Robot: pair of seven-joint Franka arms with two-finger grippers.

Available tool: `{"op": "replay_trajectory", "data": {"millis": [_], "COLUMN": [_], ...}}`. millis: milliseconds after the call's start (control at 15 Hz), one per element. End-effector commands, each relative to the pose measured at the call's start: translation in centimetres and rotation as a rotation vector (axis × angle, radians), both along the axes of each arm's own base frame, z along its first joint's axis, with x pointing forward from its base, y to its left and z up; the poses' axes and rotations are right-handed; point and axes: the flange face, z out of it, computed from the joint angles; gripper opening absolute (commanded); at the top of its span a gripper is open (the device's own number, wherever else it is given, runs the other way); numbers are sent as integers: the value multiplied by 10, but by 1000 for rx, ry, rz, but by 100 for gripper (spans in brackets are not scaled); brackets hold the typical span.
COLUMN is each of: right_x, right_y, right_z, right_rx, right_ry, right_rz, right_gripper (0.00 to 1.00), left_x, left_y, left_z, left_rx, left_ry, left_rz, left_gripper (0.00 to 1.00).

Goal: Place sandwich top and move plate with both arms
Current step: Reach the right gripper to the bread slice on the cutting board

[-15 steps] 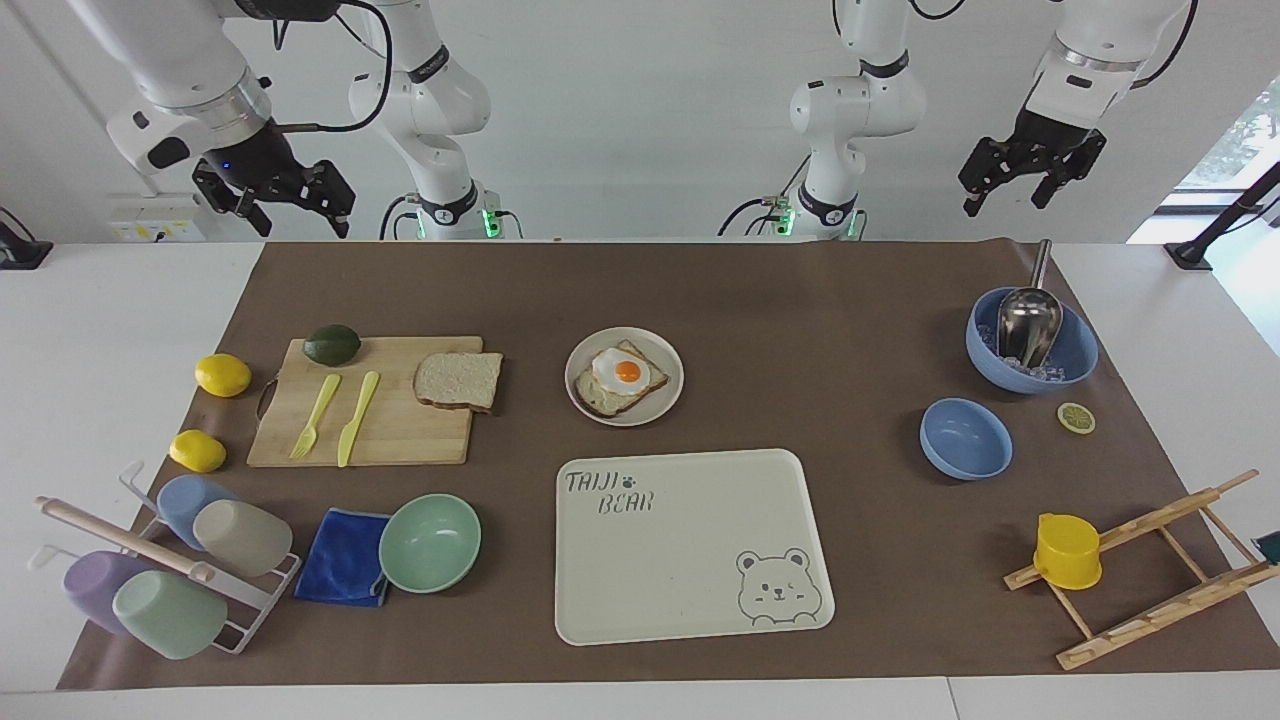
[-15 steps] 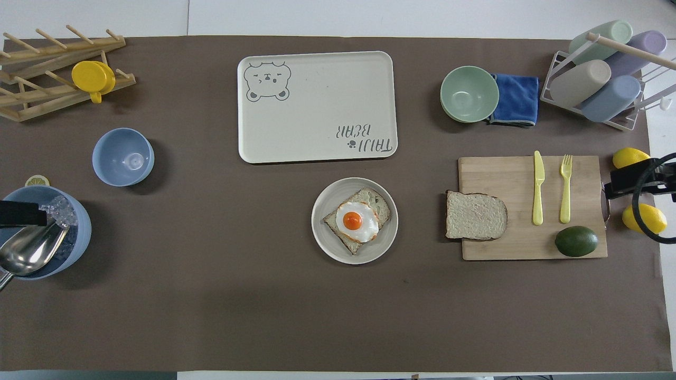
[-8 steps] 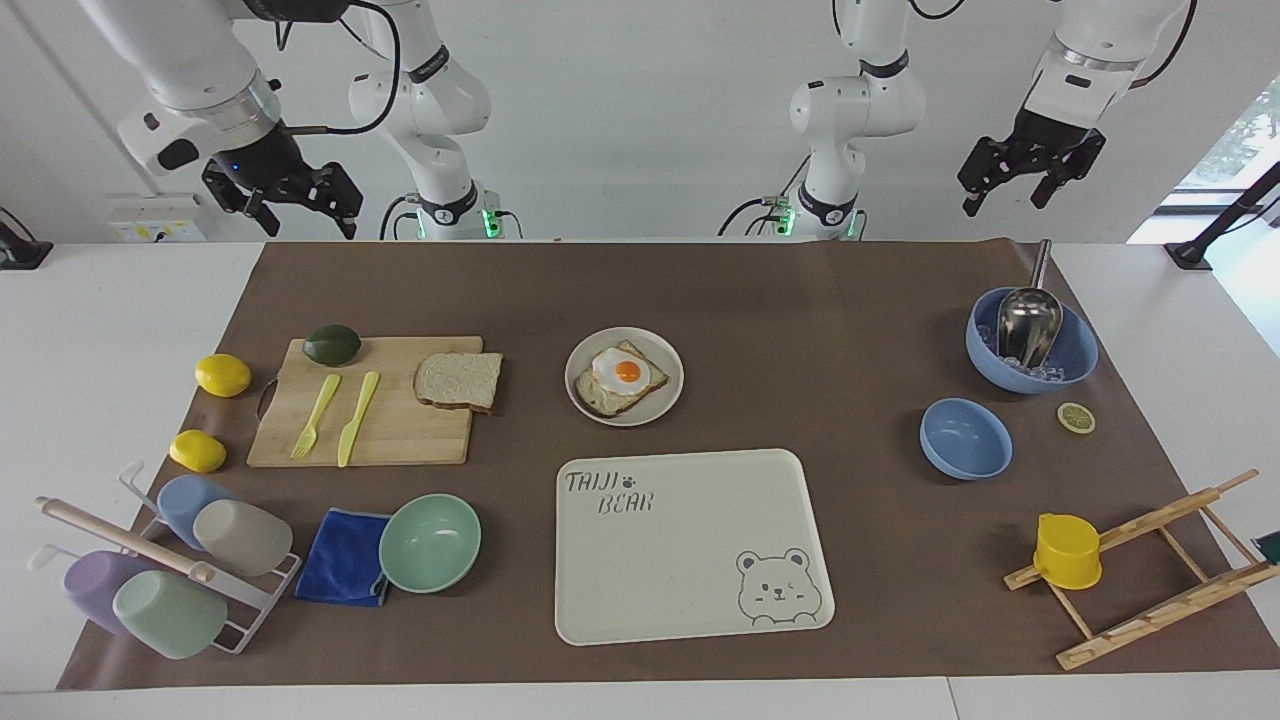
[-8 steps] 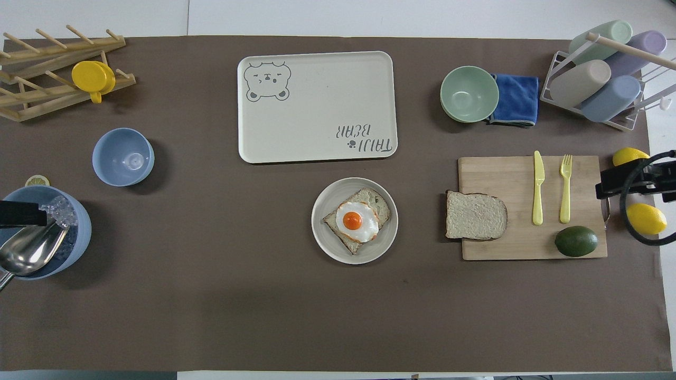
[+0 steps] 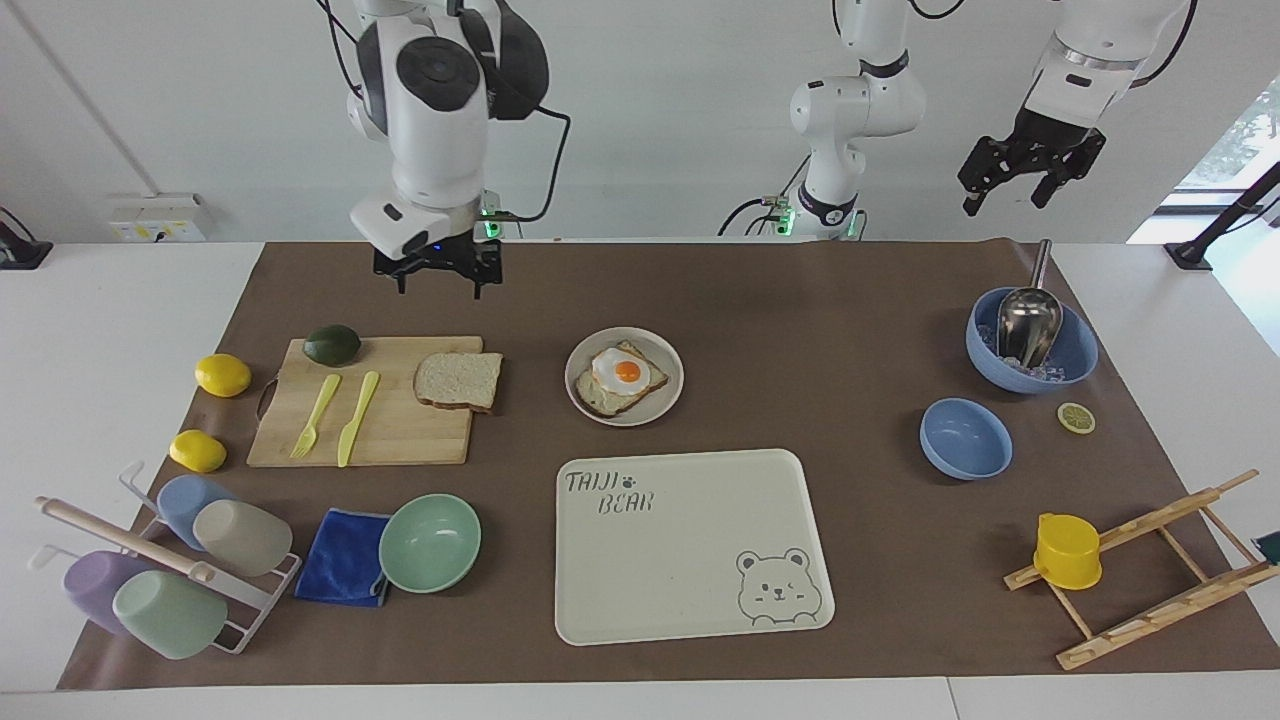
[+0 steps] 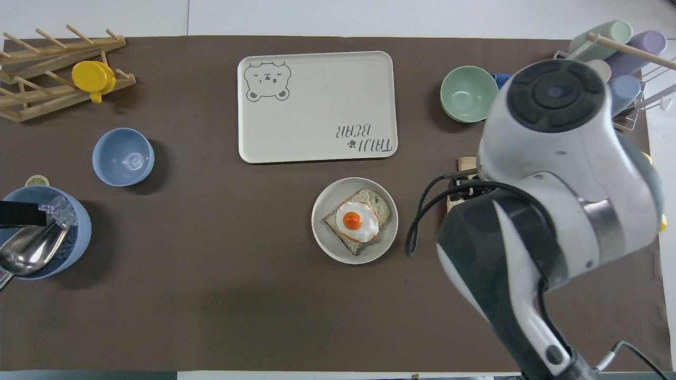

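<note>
The sandwich top (image 5: 459, 380), a plain brown-crusted bread slice, lies on the end of a wooden cutting board (image 5: 400, 432) nearest the plate. In the overhead view my right arm hides it. The plate (image 5: 585, 352) (image 6: 330, 198), small, round and beige, sits mid-table and holds a toast slice with a fried egg (image 5: 627, 372). My right gripper (image 5: 438, 285) hangs open and empty, pointing down, well above that end of the board and touching nothing. My left gripper (image 5: 1005, 200) waits open and empty, high over the left arm's end of the table.
On the board lie an avocado (image 5: 332, 344) and a yellow knife and fork (image 5: 357, 417). Two lemons (image 5: 222, 375) sit beside it. The cream bear tray (image 5: 690, 545), a mint bowl (image 5: 430, 542), blue cloth and cup rack lie farther out. Two blue bowls (image 5: 965, 438) and a wooden rack stand toward the left arm's end.
My right arm has swung in from the table's end toward the middle, bringing its gripper above the cutting board. It now covers the board in the overhead view. The left arm has not moved.
</note>
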Motion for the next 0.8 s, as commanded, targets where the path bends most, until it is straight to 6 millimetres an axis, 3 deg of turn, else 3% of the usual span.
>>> {"op": "replay_trajectory", "data": {"millis": [0, 67, 200, 467, 733], "right_x": [8, 7, 15, 9, -8], "right_y": [41, 60, 73, 49, 27], "right_z": [-48, -78, -121, -172, -201], "right_rx": [-88, -130, -150, -181, -169], "right_ry": [-18, -12, -40, -40, -43], "right_rz": [-1, -1, -60, -39, -67], "right_gripper": [100, 100, 100, 100, 100], "left_x": [-6, -6, -6, -6, -6], "left_y": [0, 0, 0, 0, -1], "left_z": [7, 7, 7, 7, 7], "left_rx": [-6, -6, -6, -6, -5], "left_ry": [-1, 1, 1, -1, -1], "left_rz": [-7, -7, -7, -7, -10], "left_gripper": [100, 100, 100, 100, 100]}}
